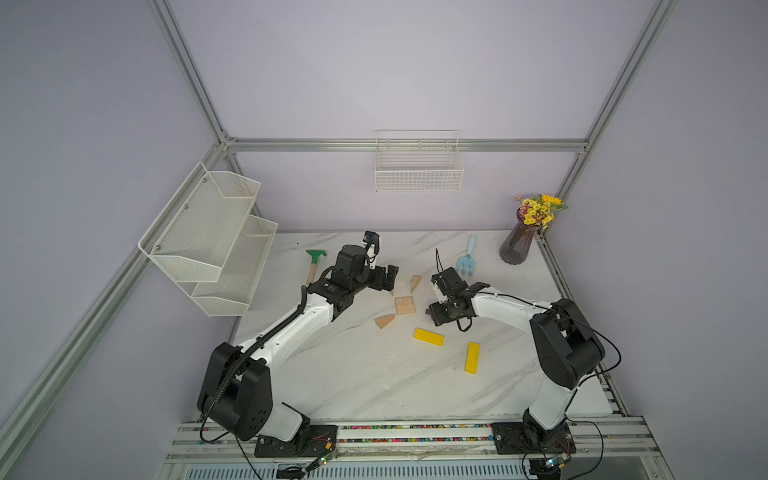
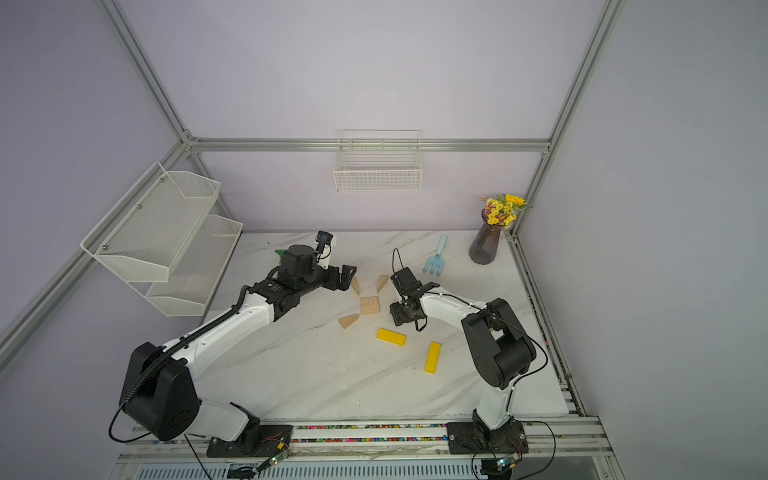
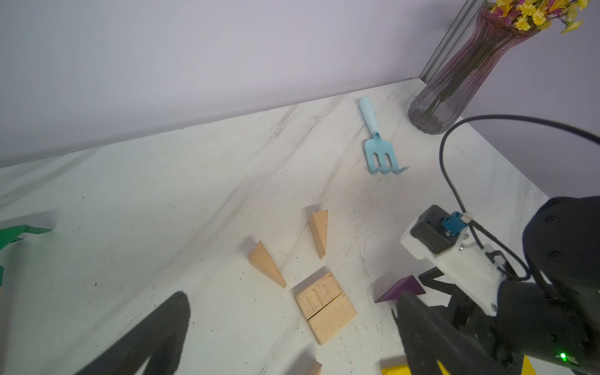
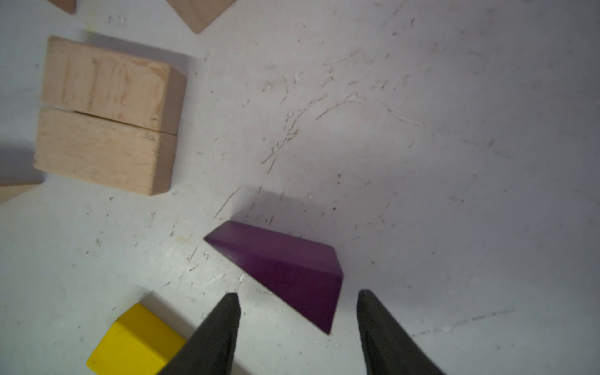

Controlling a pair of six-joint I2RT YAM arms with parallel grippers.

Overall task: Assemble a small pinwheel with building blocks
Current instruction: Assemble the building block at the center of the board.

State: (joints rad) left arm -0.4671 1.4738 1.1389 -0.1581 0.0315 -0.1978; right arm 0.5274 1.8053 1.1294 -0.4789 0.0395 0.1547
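Two pale wood rectangular blocks (image 1: 404, 305) lie side by side as a square near the table's middle. Three wood wedges (image 2: 355, 286) (image 2: 382, 283) (image 2: 348, 321) lie loose around them, none touching. The purple wedge (image 4: 285, 269) rests on the table to the right of the square. My right gripper (image 4: 298, 293) straddles its thick end, open, with a gap on each side. Two yellow bars (image 1: 428, 336) (image 1: 472, 357) lie nearer the front. My left gripper (image 1: 390, 276) hovers open and empty just left of the wedges.
A green rake (image 1: 314, 262) lies at the back left, partly behind the left arm. A light blue fork (image 1: 467, 259) and a flower vase (image 1: 519, 245) stand at the back right. A white mesh rack (image 1: 208, 232) hangs over the left edge, and a wire basket (image 1: 417, 166) hangs on the back wall.
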